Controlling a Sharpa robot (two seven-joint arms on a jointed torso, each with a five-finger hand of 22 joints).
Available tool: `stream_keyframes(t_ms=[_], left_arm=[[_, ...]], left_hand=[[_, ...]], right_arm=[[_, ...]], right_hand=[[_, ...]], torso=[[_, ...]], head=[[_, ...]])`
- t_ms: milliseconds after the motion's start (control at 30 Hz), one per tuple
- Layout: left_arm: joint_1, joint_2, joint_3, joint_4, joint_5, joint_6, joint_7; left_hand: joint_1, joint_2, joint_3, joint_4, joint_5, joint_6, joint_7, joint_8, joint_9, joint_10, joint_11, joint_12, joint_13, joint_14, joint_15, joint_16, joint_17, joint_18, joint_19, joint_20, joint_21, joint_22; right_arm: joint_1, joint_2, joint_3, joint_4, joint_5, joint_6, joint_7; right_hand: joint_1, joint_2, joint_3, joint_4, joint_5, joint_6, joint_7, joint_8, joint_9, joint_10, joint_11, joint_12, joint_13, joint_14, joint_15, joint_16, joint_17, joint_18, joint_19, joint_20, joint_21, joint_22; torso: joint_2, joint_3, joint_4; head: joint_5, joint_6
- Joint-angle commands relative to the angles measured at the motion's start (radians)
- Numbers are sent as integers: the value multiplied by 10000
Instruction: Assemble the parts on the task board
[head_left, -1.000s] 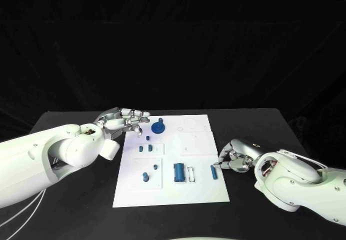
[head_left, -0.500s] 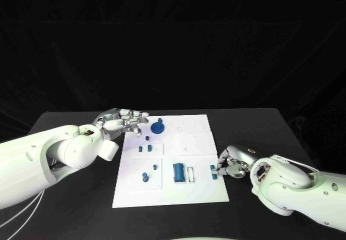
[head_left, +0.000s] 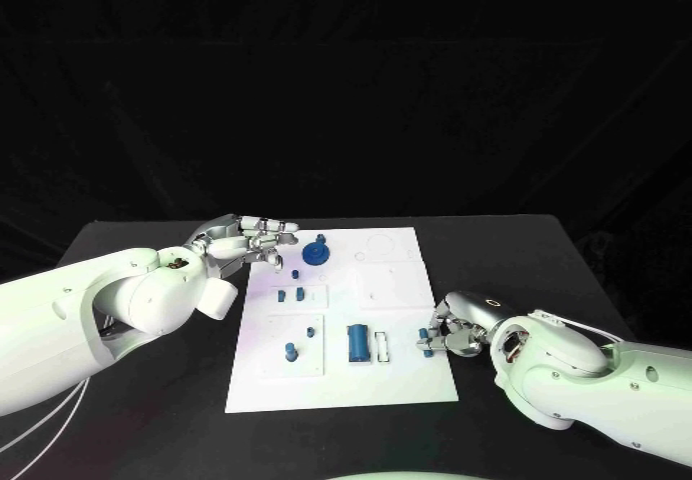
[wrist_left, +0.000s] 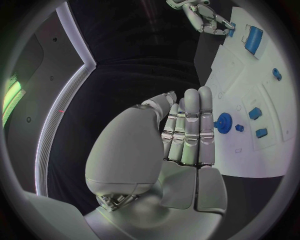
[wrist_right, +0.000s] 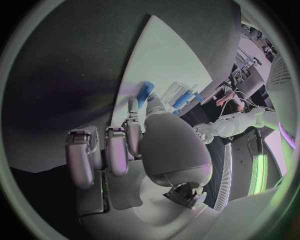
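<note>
At the task board's right edge, the right hand reaches around a blue peg; left hand's fingers pressed together, empty.

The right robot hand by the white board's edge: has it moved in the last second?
Yes. The right robot hand moved left, in over the white board's right edge, closing in on a small blue piece.

The right hand covers most of the small blue peg at the white board's edge, so the grip is unclear; holes in the board are too small to tell
</note>
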Motion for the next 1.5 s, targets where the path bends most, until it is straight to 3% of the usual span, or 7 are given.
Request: stream_keyframes(t_ms=[33,267,500,733,967,1100,1500], left_arm=[[3,4,6,48,46,166,49],[3,-12,6,65,48,173,45],[4,-42,6,73,53,182,30],[4,-60,6,84,53,187,20],[4,-62,6,76,53,205,4],[4,-57,6,69,53,207,1],[3,-32,6,63,53,203,6]], left_hand=[[3,69,-67,-16,21,20,-40,50,-10,-65,-25,34,11,-68,-16,-58,-9,140,-60,-4,-47,-8],[3,69,-67,-16,21,20,-40,50,-10,-65,-25,34,11,-68,-16,-58,-9,140,-60,-4,-47,-8],[-54,95,-99,28,19,18,-36,54,-13,-82,-19,50,11,-67,-8,-51,-27,137,-57,4,-70,-24],[-54,95,-99,28,19,18,-36,54,-13,-82,-19,50,11,-67,-8,-51,-27,137,-57,4,-70,-24],[-54,95,-99,28,19,18,-36,54,-13,-82,-19,50,11,-67,-8,-51,-27,137,-57,4,-70,-24],[-54,95,-99,28,19,18,-36,54,-13,-82,-19,50,11,-67,-8,-51,-27,137,-57,4,-70,-24],[-67,105,-107,40,21,11,-37,51,-16,-95,-20,55,10,-68,-6,-48,-36,137,-56,7,-82,-33]], right_arm=[[-167,124,-77,-98,-517,657,-225],[-261,415,-82,-280,-1826,1058,-422],[-343,562,-86,-280,-2893,1665,-635],[-365,595,-87,-188,-3000,1719,-776],[-365,521,-84,-33,-2463,1125,-905],[-322,426,-67,139,-1826,279,-697],[-96,451,-20,571,-540,-1168,-286]], right_hand=[[205,-50,38,-113,-21,49,-10,-85,-41,23,-61,-47,-1333,736,-20,-15,1153,-141,1029,32,45,2633],[783,-73,305,-426,-343,73,-34,-156,-47,7,-90,-78,-1326,734,-52,-20,1154,-141,1029,-3,45,2633],[941,-358,689,-415,-800,123,-26,-237,-72,1,-85,-111,-1324,743,-48,-1,1198,-141,1029,-8,45,2633],[1309,-563,1402,-519,-111,194,-43,-360,-127,-22,-107,-164,-1321,743,-65,-2,1209,-141,1029,-27,45,2633],[1472,-666,2014,-544,451,259,-76,-434,-157,-22,-142,-192,-1313,749,-93,8,1234,-141,1029,-45,45,2633],[1384,-735,2394,-455,772,269,-79,-464,-154,27,-149,-121,-1243,766,-96,49,1307,-141,1029,-54,45,2633],[1194,-969,2949,-359,1032,306,-100,-469,-111,61,-158,-102,-1209,771,-108,62,1331,-141,1029,-64,45,2633]], torso=[[-2,-3,0],[-8,-4,4],[-10,-4,-3],[-13,0,0],[-18,5,-1],[-18,-3,-7],[-6,0,7]], head=[[-16,10],[-25,-15],[15,-25],[13,-30],[29,-26],[28,-23],[6,0]])
